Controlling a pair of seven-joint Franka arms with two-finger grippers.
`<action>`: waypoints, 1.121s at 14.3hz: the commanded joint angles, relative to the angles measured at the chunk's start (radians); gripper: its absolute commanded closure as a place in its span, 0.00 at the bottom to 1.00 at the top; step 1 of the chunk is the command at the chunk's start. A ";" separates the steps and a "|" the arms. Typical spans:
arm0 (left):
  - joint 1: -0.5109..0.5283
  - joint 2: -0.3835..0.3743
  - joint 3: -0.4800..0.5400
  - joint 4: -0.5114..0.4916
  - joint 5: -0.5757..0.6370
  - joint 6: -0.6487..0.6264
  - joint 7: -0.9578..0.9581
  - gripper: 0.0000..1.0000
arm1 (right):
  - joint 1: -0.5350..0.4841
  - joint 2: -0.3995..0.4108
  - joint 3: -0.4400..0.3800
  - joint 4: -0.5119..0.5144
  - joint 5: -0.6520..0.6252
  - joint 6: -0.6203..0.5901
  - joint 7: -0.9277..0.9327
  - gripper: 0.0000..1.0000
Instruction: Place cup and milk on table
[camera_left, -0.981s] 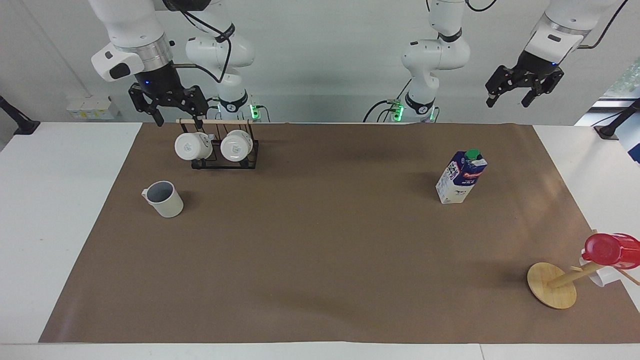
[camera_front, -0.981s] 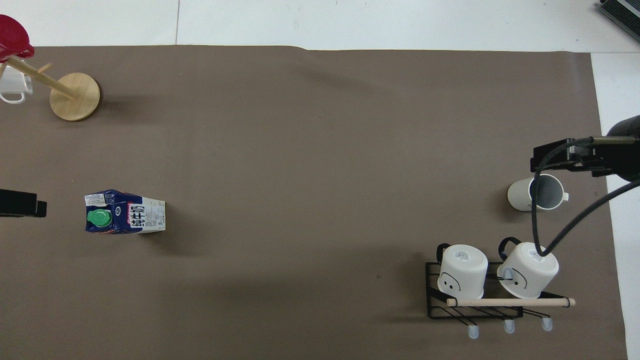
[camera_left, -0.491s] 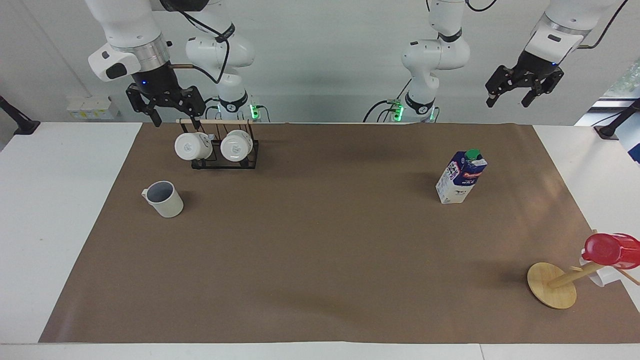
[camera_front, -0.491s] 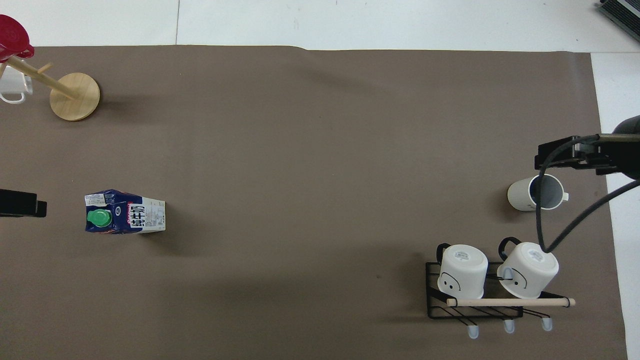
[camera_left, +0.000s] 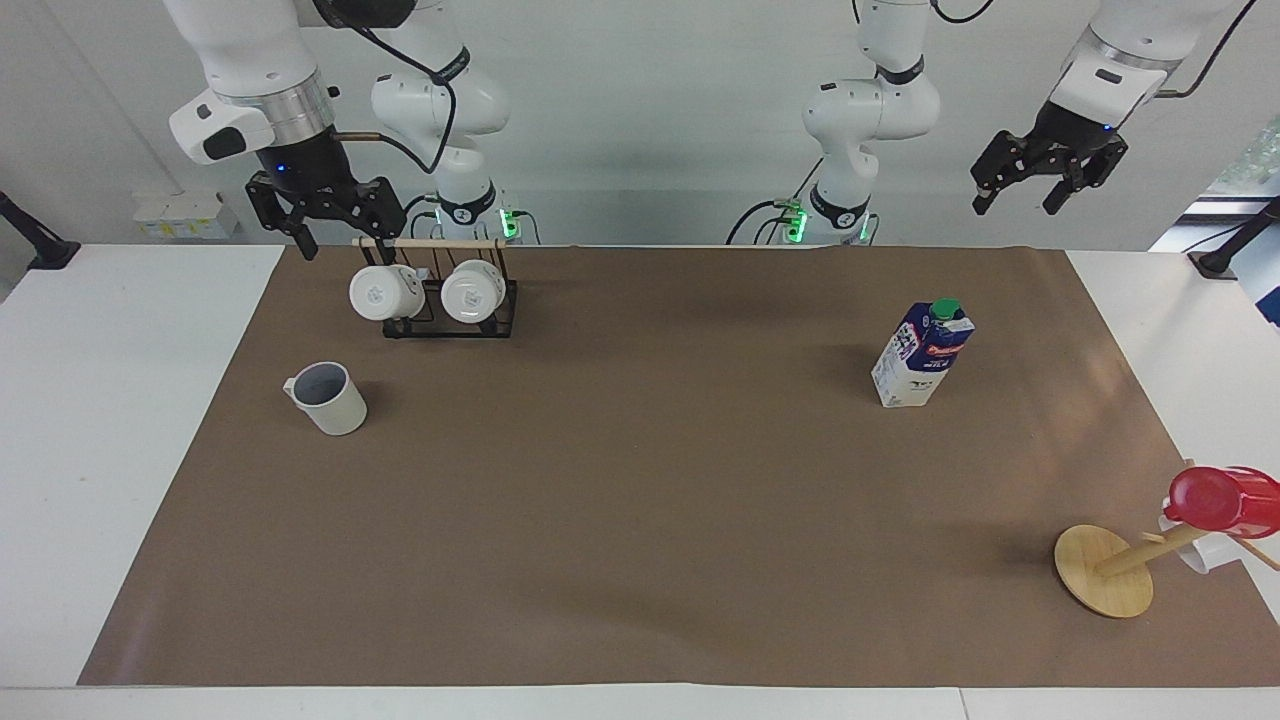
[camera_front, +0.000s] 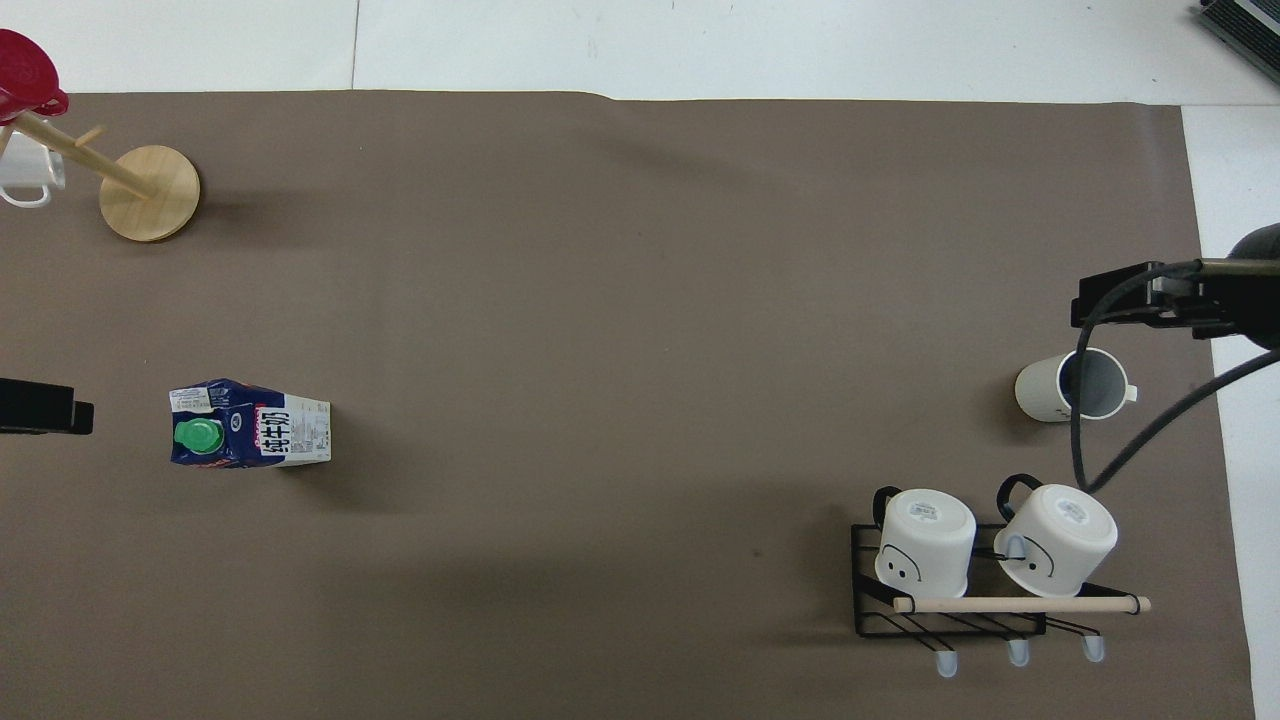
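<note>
- Cup (camera_left: 329, 397), a cream-white ceramic mug with a dark grey inside and a squarish loop handle, stood upright on the matte brown paper sheet (camera_left: 640, 520) covering the large white desk (camera_left: 120, 420), toward the right arm's end.
- Milk (camera_left: 922, 354), a tall blue-and-white gable-top carton with a green screw cap and red label band, stood upright on the same sheet toward the left arm's end, well apart from the cup.
- Nearer the robots than the cup, a black wire rack with a wooden rail (camera_left: 448, 290) carried two bright white mugs (camera_left: 386, 291).
- The right claw (camera_left: 318, 218) hung in the air over the sheet's edge beside the rack, fingers spread wide and holding nothing.
- The left claw (camera_left: 1040, 178) waited high over the left arm's end of the desk, fingers spread wide and likewise holding nothing.
- A round wooden disc with a slanted peg (camera_left: 1103, 570) held a glossy red cup (camera_left: 1222, 500) at the sheet's corner.
</note>
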 joint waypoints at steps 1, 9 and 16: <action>-0.003 0.004 0.003 0.021 0.020 -0.022 0.002 0.00 | -0.020 -0.018 0.005 -0.041 0.003 0.030 0.001 0.00; -0.003 0.003 -0.002 0.017 0.020 -0.023 -0.003 0.00 | -0.089 0.009 0.003 -0.200 0.003 0.252 0.000 0.00; -0.015 -0.011 -0.002 -0.002 0.009 -0.005 -0.004 0.00 | -0.153 0.103 0.003 -0.421 0.001 0.525 -0.063 0.00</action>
